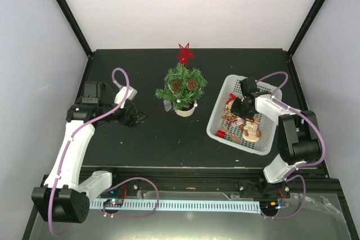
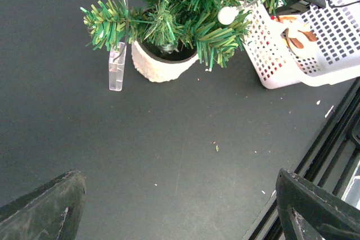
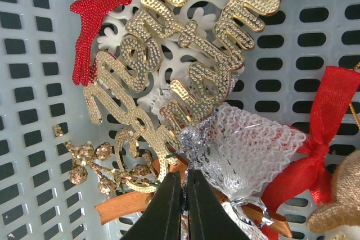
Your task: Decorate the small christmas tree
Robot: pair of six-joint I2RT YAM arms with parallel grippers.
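Note:
The small christmas tree (image 1: 181, 85) stands mid-table in a cream pot (image 2: 163, 66), with a red star (image 1: 185, 53) on top, two pine cones, a white ball (image 2: 227, 15) and a clear hanging piece (image 2: 116, 66). My right gripper (image 1: 239, 111) reaches down into the white basket (image 1: 216, 117). In the right wrist view its jaws (image 3: 183, 175) are shut on the silver cord of a white mesh bell (image 3: 253, 144). My left gripper (image 1: 135, 117) rests open over bare table left of the tree, and nothing lies between its fingers (image 2: 185, 212).
The basket floor (image 3: 34, 82) holds a gold "Merry Christmas" sign (image 3: 185, 66), a red reindeer (image 3: 107, 4), a gold berry sprig (image 3: 90, 164), an orange ribbon (image 3: 124, 206) and a red bow (image 3: 326, 133). A black rail (image 1: 185, 175) runs along the near edge.

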